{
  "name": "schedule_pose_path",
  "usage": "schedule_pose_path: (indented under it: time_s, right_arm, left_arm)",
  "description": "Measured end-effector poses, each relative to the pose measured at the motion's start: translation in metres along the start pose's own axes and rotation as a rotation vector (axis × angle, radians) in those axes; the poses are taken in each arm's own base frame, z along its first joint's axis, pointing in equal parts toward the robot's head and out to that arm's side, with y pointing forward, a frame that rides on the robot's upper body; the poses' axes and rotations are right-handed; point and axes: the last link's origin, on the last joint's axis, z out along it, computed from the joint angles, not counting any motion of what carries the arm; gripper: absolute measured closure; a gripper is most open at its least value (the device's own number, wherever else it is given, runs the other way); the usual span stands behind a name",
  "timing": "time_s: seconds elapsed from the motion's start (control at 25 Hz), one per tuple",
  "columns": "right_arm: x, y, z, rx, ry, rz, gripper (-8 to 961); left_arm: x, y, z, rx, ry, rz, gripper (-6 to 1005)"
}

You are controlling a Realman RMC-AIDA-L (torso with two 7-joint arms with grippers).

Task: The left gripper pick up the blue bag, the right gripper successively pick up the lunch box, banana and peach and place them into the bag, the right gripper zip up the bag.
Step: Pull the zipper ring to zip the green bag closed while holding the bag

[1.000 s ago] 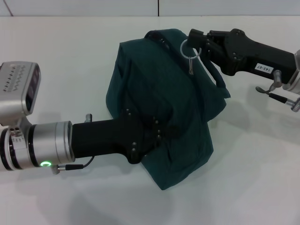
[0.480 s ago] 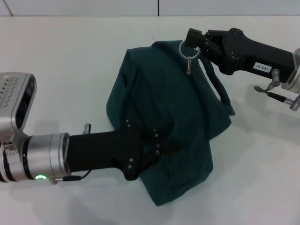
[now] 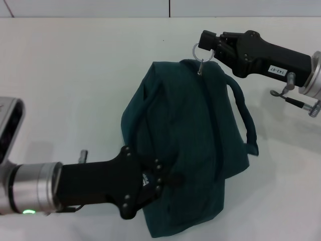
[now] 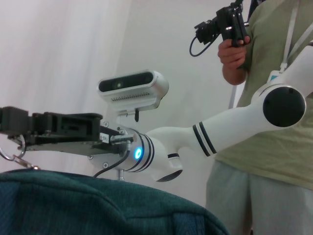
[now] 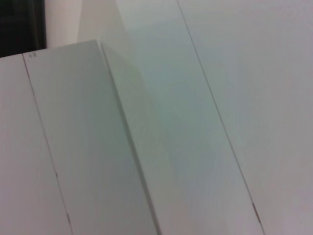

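The blue bag [image 3: 195,150] lies on the white table [image 3: 75,75] with its top shut, a dark teal fabric bundle. My left gripper [image 3: 168,181] is shut on the bag's near left side. At the bag's far end my right gripper [image 3: 208,42] is shut on the ring-pull [image 3: 198,50] of the zipper, which hangs taut above the fabric. The left wrist view shows the bag's top [image 4: 98,205], the right gripper [image 4: 10,122] and the ring [image 4: 12,154]. The lunch box, banana and peach are out of view.
One padded handle [image 3: 246,120] loops out on the bag's right side. A person [image 4: 264,98] in an olive shirt stands behind the right arm, holding a camera. The right wrist view holds only white panels.
The left arm has drawn back toward the near edge, dragging the bag nearer and to the right. The right gripper has kept the ring at the far end, now past the bag's edge.
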Motion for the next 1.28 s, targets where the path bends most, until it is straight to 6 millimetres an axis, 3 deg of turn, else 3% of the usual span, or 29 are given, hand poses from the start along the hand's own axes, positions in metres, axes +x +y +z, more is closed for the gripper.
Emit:
schedule_pose_path:
  time_s: [0.72, 1.12, 1.28]
  right_arm:
    - [0.002, -0.012, -0.006, 0.105, -0.038, 0.005, 935]
    - [0.003, -0.012, -0.007, 0.111, -0.038, 0.010, 936]
    - [0.004, -0.012, -0.007, 0.108, -0.039, 0.012, 936]
  left_arm:
    - [-0.004, 0.000, -0.051, 0.245, 0.058, -0.011, 957]
    - [-0.006, -0.003, -0.049, 0.295, 0.081, -0.025, 957]
    - [-0.001, -0.009, -0.058, 0.407, 0.180, -0.034, 951]
